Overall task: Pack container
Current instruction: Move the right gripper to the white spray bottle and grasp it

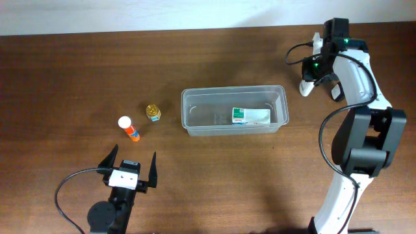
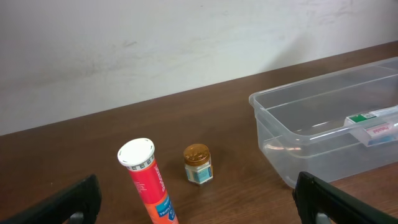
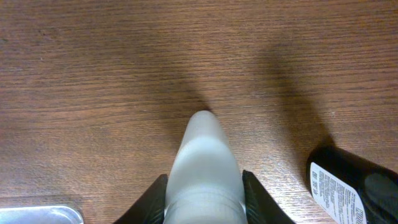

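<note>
The clear plastic container (image 1: 192,123) sits mid-table with a green-and-white box (image 1: 250,116) inside it. It also shows at the right of the left wrist view (image 2: 277,118), with the box (image 2: 372,126). My right gripper (image 1: 314,79) is at the far right behind the container, shut on a white bottle (image 3: 203,155) whose tip is down on the table; the bottle shows white in the overhead view (image 1: 305,88). My left gripper (image 1: 130,168) is open and empty near the front edge, jaws wide in its own view (image 2: 199,208).
An orange tube with a white cap (image 1: 129,129) (image 2: 149,183) and a small gold-lidded jar (image 1: 153,112) (image 2: 198,163) lie left of the container, ahead of my left gripper. A dark labelled bottle (image 3: 351,186) lies just right of the white bottle.
</note>
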